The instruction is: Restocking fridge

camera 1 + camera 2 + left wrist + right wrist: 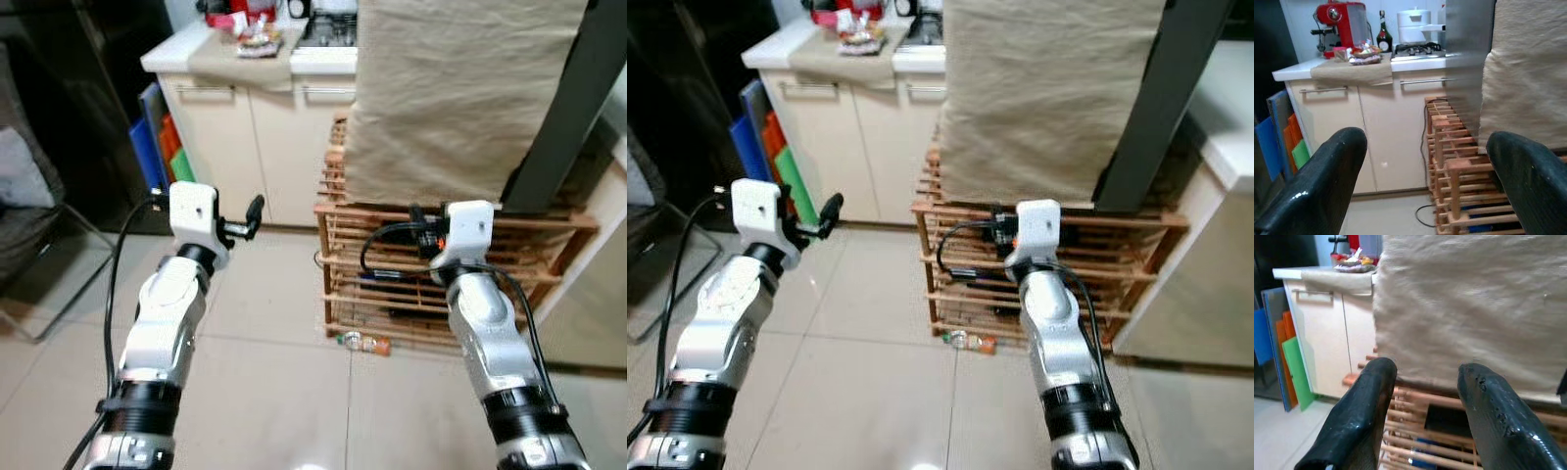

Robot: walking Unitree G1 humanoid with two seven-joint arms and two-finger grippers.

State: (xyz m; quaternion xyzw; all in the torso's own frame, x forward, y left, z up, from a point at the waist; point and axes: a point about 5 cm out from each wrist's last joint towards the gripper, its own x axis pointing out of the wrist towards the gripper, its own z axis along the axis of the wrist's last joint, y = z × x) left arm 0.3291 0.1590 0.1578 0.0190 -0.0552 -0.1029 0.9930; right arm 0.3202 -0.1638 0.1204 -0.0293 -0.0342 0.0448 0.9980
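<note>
we list: slatted bare wood rack (pixel 392 284), matt; coarse beige cloth (pixel 441 93) draped over the fridge on it; glossy pale floor tiles (pixel 265 372); smooth cream cabinet doors (pixel 1396 132) with brushed metal handles (pixel 1317 89); shiny black rubbery fingers (pixel 1356 421).

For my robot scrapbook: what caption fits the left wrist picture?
Open left gripper faces a slatted wooden rack beside cream kitchen cabinets.

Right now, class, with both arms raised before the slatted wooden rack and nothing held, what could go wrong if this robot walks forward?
1. The small bottle lying on the tiled floor sits by the slatted wooden rack; a step might kick or crush it.
2. The right gripper, open, is close to the beige cloth draped over the fridge on the rack; its fingers could snag it.
3. The left gripper, open, may bump the cream cabinet.
</note>
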